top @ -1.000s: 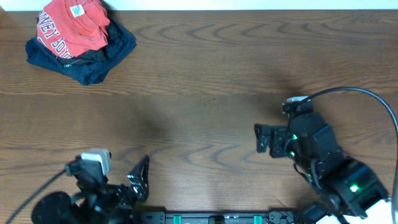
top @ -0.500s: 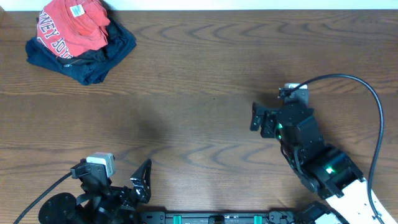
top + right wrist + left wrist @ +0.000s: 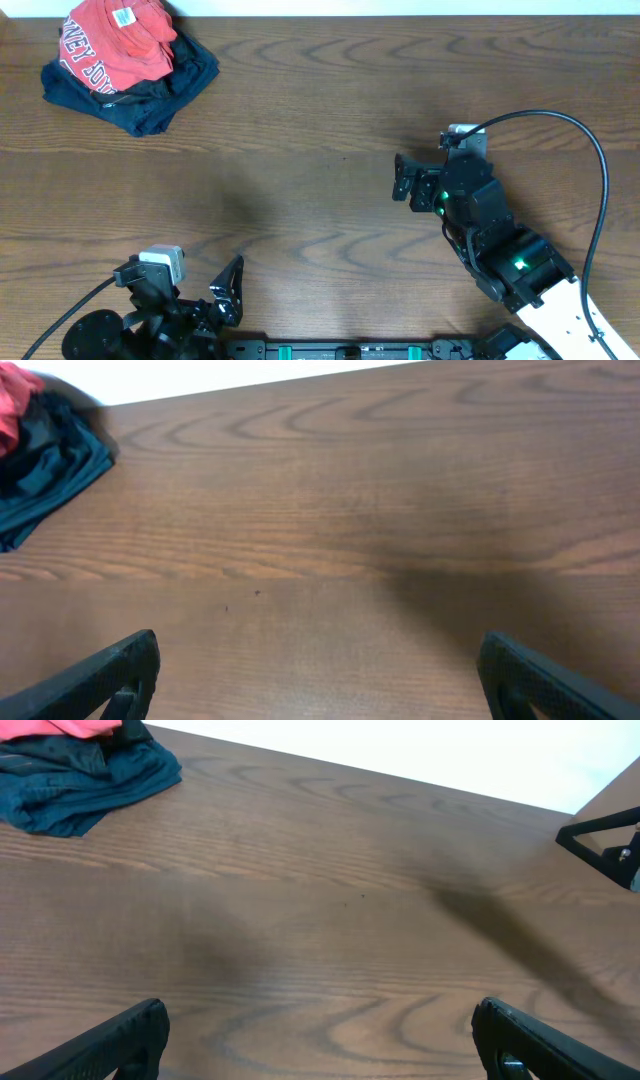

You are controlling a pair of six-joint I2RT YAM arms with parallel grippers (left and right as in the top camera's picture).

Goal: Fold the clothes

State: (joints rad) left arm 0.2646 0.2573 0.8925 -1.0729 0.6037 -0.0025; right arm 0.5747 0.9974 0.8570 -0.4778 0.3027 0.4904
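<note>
A crumpled red shirt with white lettering (image 3: 118,42) lies on top of a dark blue garment (image 3: 150,95) in a heap at the table's far left corner. The dark blue garment also shows at the top left of the left wrist view (image 3: 75,780) and at the left edge of the right wrist view (image 3: 45,475). My left gripper (image 3: 228,292) is open and empty at the near edge. My right gripper (image 3: 405,182) is open and empty over bare table right of centre, its fingers pointing left, far from the clothes.
The brown wooden table (image 3: 320,120) fills the overhead view. A black cable (image 3: 590,170) loops from the right arm. The right arm's tip shows at the right edge of the left wrist view (image 3: 610,845).
My right gripper has moved away from the near edge and leftward toward the table's middle. My left arm barely moved, then stayed still.
</note>
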